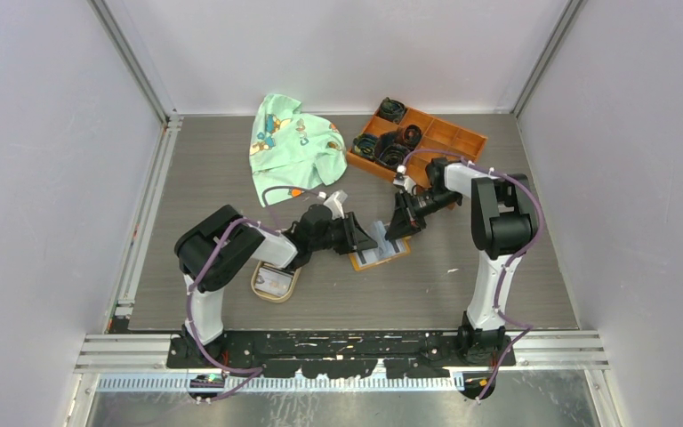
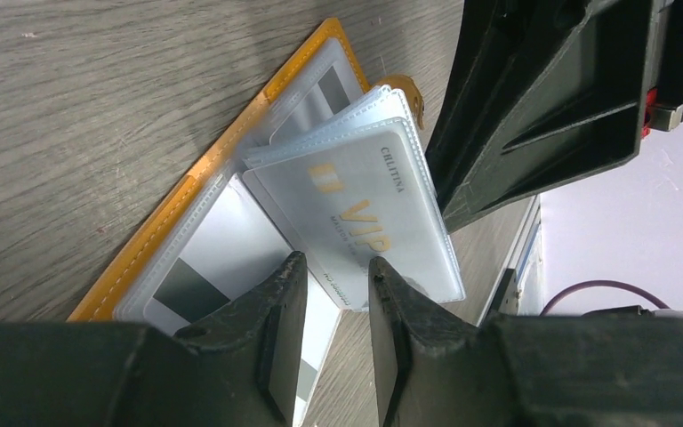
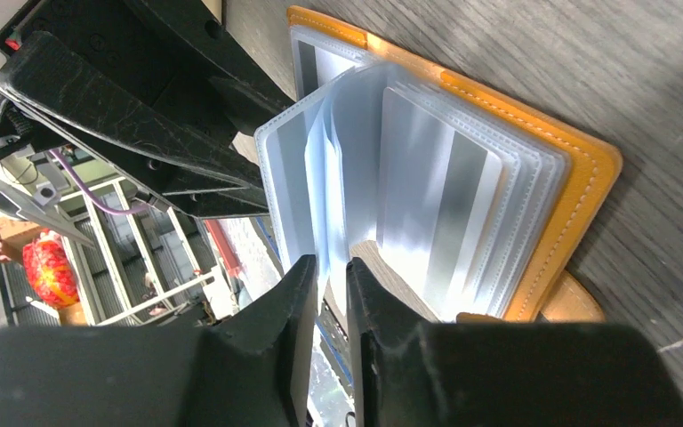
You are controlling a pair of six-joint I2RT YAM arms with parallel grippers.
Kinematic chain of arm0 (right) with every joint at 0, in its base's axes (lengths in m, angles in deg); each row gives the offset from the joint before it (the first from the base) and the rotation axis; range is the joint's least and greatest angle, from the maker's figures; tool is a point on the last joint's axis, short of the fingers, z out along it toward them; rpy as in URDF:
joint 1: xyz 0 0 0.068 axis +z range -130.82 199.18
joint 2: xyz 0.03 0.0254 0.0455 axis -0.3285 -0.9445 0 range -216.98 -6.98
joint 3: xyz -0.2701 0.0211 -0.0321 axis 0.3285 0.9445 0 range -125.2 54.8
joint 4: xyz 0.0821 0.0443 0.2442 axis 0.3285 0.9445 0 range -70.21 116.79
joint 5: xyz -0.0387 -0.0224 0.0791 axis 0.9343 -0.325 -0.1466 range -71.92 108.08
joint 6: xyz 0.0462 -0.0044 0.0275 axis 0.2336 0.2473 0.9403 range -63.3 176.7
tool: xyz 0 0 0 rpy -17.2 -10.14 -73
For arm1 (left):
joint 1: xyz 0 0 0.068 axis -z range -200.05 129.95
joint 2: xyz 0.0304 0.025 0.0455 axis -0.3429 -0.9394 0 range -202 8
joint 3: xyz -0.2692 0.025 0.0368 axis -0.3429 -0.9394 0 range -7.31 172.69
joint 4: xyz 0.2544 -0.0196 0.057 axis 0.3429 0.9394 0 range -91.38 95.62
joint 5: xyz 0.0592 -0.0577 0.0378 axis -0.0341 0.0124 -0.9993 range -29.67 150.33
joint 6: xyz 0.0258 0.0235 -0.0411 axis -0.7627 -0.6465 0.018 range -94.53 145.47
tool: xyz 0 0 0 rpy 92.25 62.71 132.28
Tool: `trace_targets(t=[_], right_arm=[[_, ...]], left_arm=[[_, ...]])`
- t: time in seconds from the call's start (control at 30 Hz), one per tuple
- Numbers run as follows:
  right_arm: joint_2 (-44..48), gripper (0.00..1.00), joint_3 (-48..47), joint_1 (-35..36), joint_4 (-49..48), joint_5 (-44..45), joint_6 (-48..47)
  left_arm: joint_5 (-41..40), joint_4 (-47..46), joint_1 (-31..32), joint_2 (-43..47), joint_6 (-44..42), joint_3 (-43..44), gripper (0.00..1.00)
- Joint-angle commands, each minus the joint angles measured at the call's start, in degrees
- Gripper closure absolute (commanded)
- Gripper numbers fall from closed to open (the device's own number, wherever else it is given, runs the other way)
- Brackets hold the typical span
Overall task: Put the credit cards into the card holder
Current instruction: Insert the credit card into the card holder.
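Open card holder [image 1: 380,254] mid-frame, some cards [image 2: 365,213] sleeved, more seem left in dish [image 1: 273,300] lower left; right gripper [image 3: 329,265] slightly open around its page, left gripper [image 2: 336,269] grasp unclear

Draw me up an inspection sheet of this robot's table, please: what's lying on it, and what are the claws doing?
Surface: grey wood-grain table.
Job's things: orange card holder lying open, sleeves fanned; white VIP card in a clear sleeve.
Clutter: green printed cloth; orange compartmented tray with dark coiled items; tan oval dish, contents unclear.
Grippers: left gripper fingers slightly apart at the VIP card's edge, grip unclear; right gripper slightly open around a card holder sleeve.
Cables: purple cable along each arm.
Surroundings: pale walls, metal frame rails.
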Motion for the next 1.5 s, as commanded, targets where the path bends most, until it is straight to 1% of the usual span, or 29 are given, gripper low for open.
trace_targets(t=[0.0,0.13,0.33,0.43,0.5,0.7,0.9,1.07,1.2,1.47], right_arm=[[0.22,0.78,-1.74,0.02,1.24,-2.27,-0.48],[1.22,0.81,-1.19,0.10,-0.42,0.23,0.72],[4.69,0.81,0.70,1.36,-4.94,7.29,3.00],[5.46,0.80,0.87,3.05,-6.13,10.38,3.24],[6.10,0.77,0.86,4.28,-6.75,12.47,3.38],[6.96,0.62,0.81,6.58,-7.38,14.44,3.57],[8.04,0.52,0.63,8.33,-7.38,16.49,3.23],[8.83,0.50,0.27,10.20,-7.48,18.53,2.95],[9.13,0.49,0.22,11.40,-7.54,18.92,2.96],[10.59,0.47,0.30,14.28,-8.02,21.01,2.69]], left_arm=[[0.57,-2.87,-0.47,1.69,0.39,-1.48,0.66],[1.02,-5.03,-0.70,1.68,0.98,-2.34,0.65],[1.33,-8.36,-0.91,2.88,1.70,-4.45,0.62],[1.34,-8.47,-0.91,3.07,1.63,-4.67,0.58],[1.35,-8.26,-0.92,2.88,1.54,-4.67,0.57],[0.74,-7.77,-0.92,2.61,1.31,-4.96,0.54],[-0.84,-7.65,-1.00,5.90,0.19,-7.18,0.46],[-1.87,-9.40,-1.00,8.68,-0.06,-10.03,0.39],[-1.81,-10.66,-1.00,8.96,0.19,-10.90,0.35],[-2.34,-11.50,-0.97,8.68,0.68,-10.90,0.30]])
